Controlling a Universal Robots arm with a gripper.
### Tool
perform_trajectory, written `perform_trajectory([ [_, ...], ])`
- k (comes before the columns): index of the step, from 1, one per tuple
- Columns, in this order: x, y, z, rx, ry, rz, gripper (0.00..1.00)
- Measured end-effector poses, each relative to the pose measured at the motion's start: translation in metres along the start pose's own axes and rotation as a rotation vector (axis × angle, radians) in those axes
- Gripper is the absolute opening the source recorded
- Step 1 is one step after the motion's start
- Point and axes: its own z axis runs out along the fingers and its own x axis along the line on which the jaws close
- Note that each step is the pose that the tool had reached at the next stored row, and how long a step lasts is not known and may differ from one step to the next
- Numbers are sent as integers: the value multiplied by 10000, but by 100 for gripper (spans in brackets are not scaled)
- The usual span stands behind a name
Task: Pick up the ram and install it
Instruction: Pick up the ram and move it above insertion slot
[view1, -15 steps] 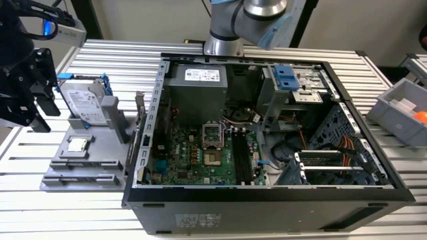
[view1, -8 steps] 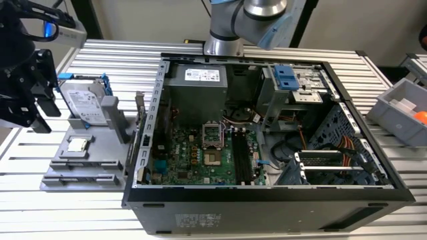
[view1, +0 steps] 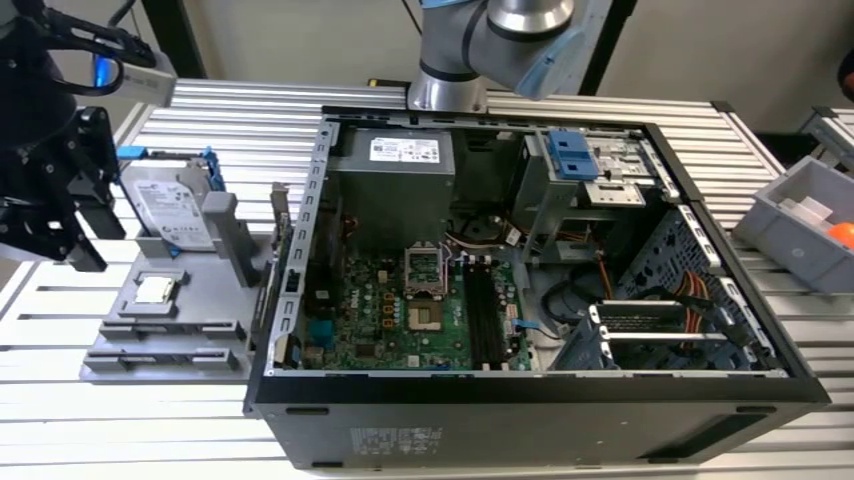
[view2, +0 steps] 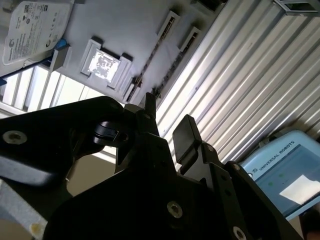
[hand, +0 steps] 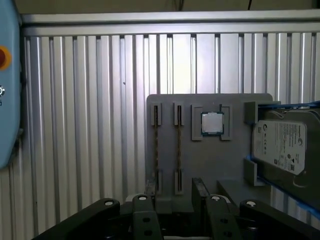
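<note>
On gray holder (hand: 210, 160) just beyond gripper (hand: 175, 192) — ram (hand: 179, 150) edgewise in slot, untouched; gripper spread apart, empty.

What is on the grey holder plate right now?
On the grey holder plate: two ram sticks on edge in slots, a square silver chip and a hard drive. The gripper covers one edge of the plate, and the drive hides the part beneath it.

The exterior view looks steeply down from high up on the open computer case (view1: 534, 388), the slatted worktop (view1: 147, 425) and the grey holder (view1: 134, 350) at its left. Both wrist views sit close behind the hand (hand: 175, 192) (view2: 167, 114) and face that holder, the first squarely and the second obliquely.
</note>
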Motion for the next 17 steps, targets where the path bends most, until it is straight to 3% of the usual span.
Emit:
perform_trajectory([
  [17,-3,-2,152,-1,1,0,100],
])
